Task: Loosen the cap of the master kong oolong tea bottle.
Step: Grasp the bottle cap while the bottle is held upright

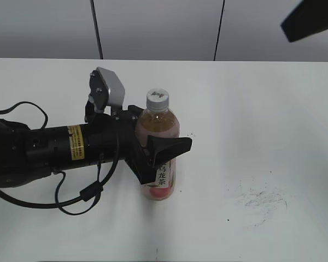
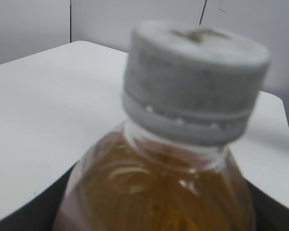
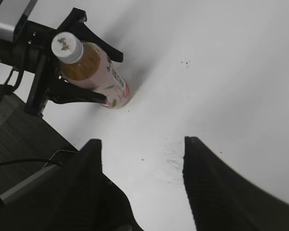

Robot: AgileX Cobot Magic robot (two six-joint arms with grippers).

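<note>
Standing upright near the middle of the white tabletop (image 1: 273, 109), a little toward its left side, your Master Kong oolong tea bottle (image 1: 158, 128) is clamped at mid-height by the left gripper (image 1: 156, 150). You can see one black finger (image 1: 169, 146) crossing the front of the label and the other tucked behind the bottle's shoulder, so the jaws stand fairly wide but are closed on the bottle's body. The left arm lies low across the table from the left edge, its cable looping beside it.

Your white cap (image 1: 157, 100) sits on the neck above the fingers, and nothing touches it. In the left wrist view the cap (image 2: 195, 79) fills the frame, blurred, ribbed at the sides with a small mark on top, and amber tea shows below it.

Your right gripper (image 3: 142, 187) hangs high above the table, well apart from the bottle (image 3: 94, 72); its two dark fingers are spread with bare tabletop visible between them, holding nothing. Faint grey scuff marks (image 1: 259, 199) lie on the table toward the near right corner.
</note>
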